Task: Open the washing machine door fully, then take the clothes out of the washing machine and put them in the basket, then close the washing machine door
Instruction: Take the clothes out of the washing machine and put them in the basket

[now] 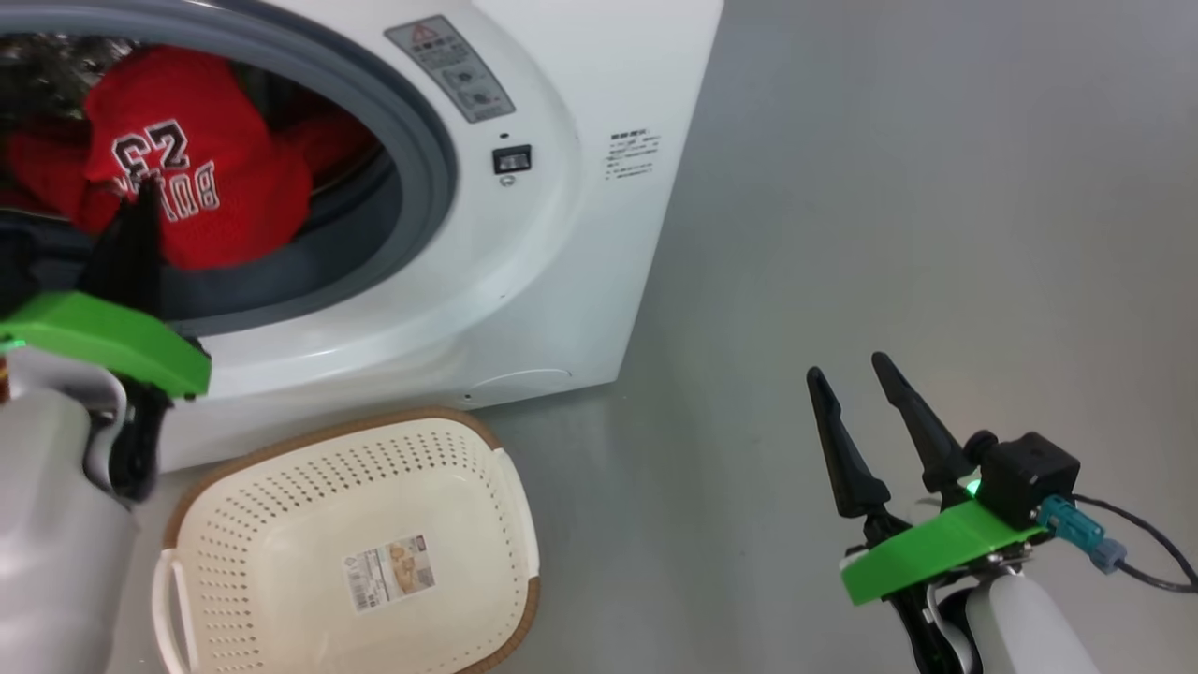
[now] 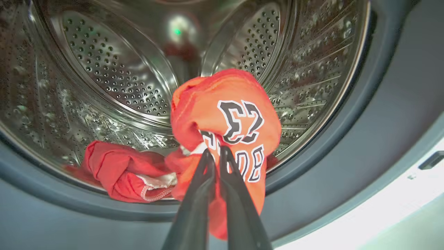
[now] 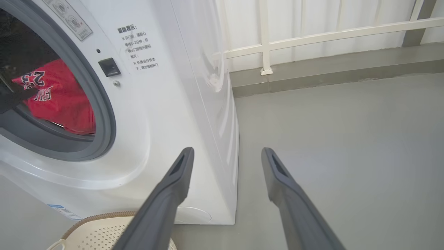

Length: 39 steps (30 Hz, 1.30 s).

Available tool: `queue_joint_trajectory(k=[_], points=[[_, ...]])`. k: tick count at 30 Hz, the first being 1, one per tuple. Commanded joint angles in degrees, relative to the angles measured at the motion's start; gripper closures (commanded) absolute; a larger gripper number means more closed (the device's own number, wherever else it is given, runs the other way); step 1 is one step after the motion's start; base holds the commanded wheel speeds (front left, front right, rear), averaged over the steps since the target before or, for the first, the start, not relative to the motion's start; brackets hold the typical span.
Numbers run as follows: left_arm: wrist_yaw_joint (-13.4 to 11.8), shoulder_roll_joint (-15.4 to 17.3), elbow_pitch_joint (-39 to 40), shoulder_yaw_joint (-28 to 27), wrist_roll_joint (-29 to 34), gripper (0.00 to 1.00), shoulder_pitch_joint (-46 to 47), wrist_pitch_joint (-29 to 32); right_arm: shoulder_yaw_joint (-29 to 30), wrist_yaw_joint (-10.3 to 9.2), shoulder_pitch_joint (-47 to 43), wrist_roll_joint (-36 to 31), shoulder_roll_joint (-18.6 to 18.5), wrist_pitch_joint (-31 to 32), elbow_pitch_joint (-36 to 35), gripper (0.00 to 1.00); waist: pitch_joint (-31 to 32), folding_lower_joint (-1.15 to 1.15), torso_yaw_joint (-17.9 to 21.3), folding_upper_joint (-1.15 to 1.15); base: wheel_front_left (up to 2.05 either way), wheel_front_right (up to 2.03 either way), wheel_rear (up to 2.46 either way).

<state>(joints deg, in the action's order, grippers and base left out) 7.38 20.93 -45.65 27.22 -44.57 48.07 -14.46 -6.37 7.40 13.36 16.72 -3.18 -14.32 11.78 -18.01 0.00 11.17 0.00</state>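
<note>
Left gripper [image 2: 215,153] clamping tight on the jersey [image 2: 222,107] at frame centre inside the drum [image 2: 121,69], another red garment [image 2: 118,170] lying lower left, basket [image 1: 510,524] sitting bottom left before the washer [image 1: 562,234], right gripper [image 1: 847,366] hovering lower right, jaws gaping wide.

Pale forearms [image 1: 51,548], green wrist plates [image 1: 927,552], tapered black claw fingers [image 1: 844,459], camera cube [image 1: 1029,476], cable [image 1: 1157,582].

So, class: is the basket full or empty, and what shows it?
Empty. The basket shows a bare perforated bottom with its paper label; the red clothes are inside the washing machine.
</note>
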Motion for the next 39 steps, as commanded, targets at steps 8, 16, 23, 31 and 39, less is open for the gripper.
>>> queue_joint_trajectory(k=[8, 16, 23, 31, 39], points=[[0.11, -0.04, 13.98, -11.35, 7.28, 1.00, -9.49, -0.53, -0.24, 0.09, -2.17, -1.09, 0.30, -0.68, -0.95, 0.00, 2.86, 0.00, -2.96, 0.00, 0.00, 0.00, 0.00], [0.11, -0.83, 24.25, -16.02, 10.22, 1.00, -16.28, -0.53, 0.45, 0.09, -2.62, -1.42, 0.30, -0.68, -0.91, 0.00, 3.46, 0.00, -4.15, 0.00, 0.00, 0.00, 0.00], [0.11, -1.38, 35.23, -20.42, 11.74, 1.00, -22.55, -0.53, 0.99, 0.09, -3.11, -1.58, 0.18, -0.68, -0.89, 0.00, 3.98, 0.00, -4.93, 0.00, 0.00, 0.00, 0.00], [-0.61, -2.67, 50.66, -25.62, 13.67, 1.00, -30.65, -0.53, 1.39, 0.09, -3.51, -1.57, -0.16, -0.68, -0.99, 0.00, 4.12, 0.00, -5.46, 0.00, 0.00, 0.00, 0.00], [-1.77, -3.54, 57.63, -24.72, 13.86, 1.00, -36.29, 0.28, 1.01, 0.09, -3.06, -1.63, -0.10, -0.68, -1.05, 0.00, 3.45, 0.00, -5.48, 0.00, 0.00, 0.00, 0.00]])
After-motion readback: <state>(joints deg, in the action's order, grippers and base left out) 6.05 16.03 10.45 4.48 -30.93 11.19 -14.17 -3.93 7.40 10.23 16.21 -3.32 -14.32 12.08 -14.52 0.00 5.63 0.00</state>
